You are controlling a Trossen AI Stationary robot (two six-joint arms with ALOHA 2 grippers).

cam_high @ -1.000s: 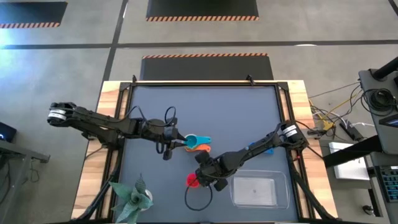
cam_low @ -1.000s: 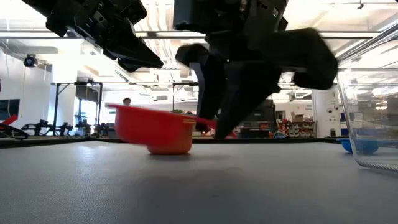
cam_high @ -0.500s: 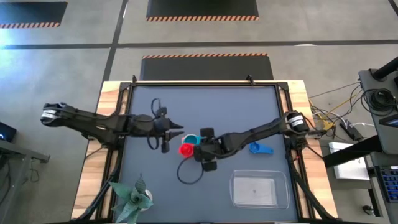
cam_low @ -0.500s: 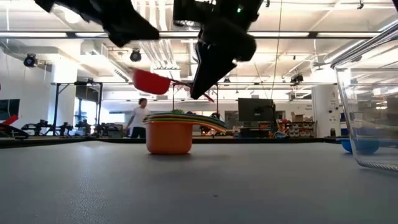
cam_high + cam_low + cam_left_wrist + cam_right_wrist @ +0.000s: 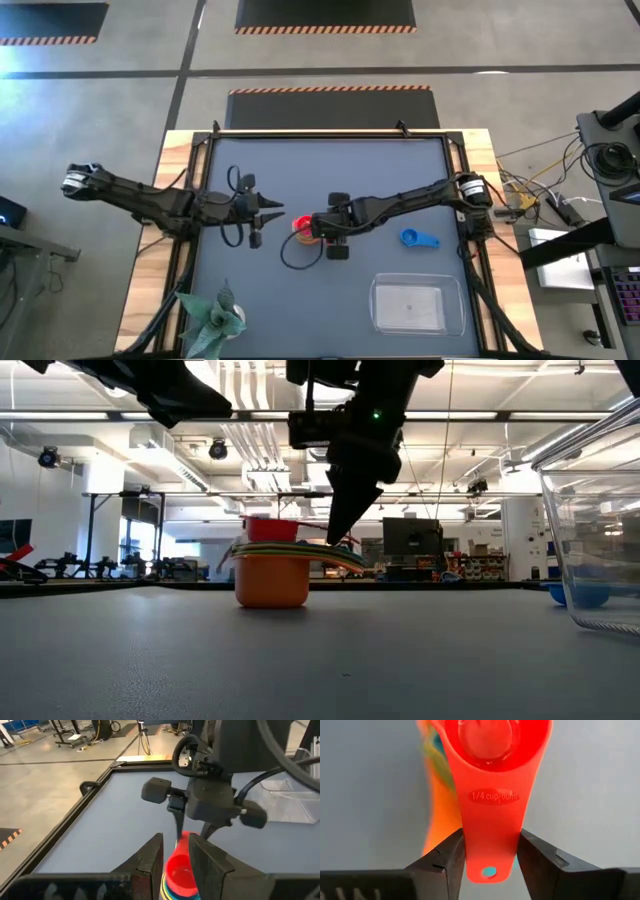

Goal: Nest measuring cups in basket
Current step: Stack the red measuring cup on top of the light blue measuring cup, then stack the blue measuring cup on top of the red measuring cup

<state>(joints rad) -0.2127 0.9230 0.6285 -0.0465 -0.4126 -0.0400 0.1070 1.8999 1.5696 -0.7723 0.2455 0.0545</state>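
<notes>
One small red plastic measuring cup [image 5: 492, 775] sits atop the nested stack of coloured plastic cups [image 5: 272, 572] at mid-table, its handle pinched by the right gripper [image 5: 316, 226]. The left gripper [image 5: 272, 209] hovers just beside, fingers spread. A blue cup [image 5: 417, 238] lies near the clear rectangular plastic basket [image 5: 418, 306].

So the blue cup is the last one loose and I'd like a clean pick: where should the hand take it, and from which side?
Take the blue cup by its flat handle, coming straight down: it lies alone on the table, handle pointing right, clear of the basket.
</notes>
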